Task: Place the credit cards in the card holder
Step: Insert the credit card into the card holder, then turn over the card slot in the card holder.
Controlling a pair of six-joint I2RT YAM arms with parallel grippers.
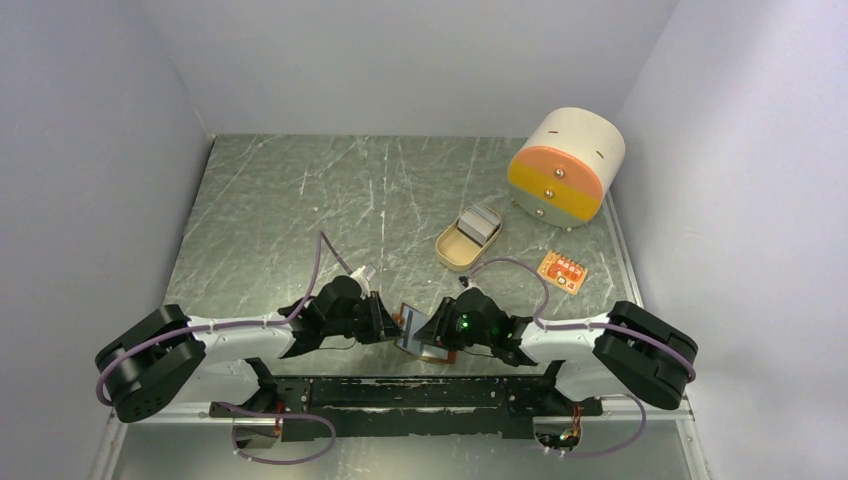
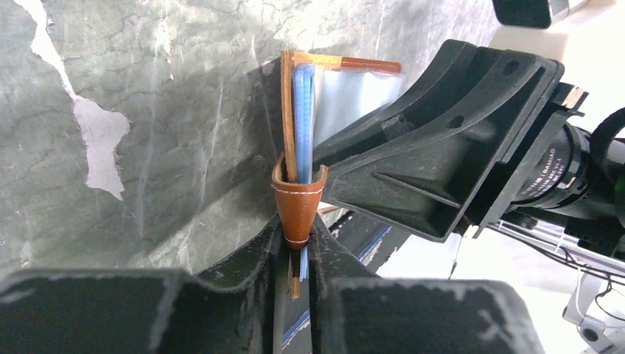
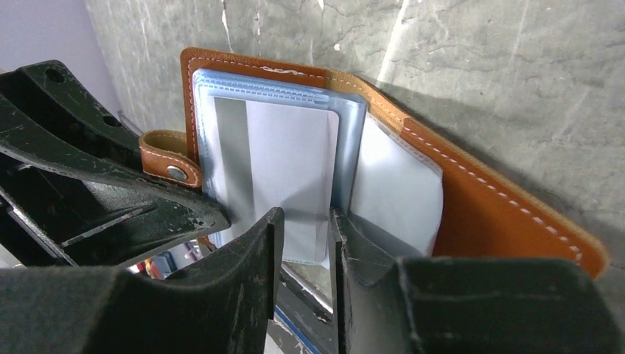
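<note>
Left wrist: left tool (image 2: 297, 251) clamps card holder (image 2: 298, 203) edge, frame centre; right tool (image 3: 305, 232) narrow before sleeved credit card (image 3: 291, 158), hold cannot tell

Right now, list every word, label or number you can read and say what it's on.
"DAMIAO": white print on the right arm's black motor; the smaller line beside it is too blurred.
On the orange tag: marks too small to read.
On the card holder: no text seen.
</note>
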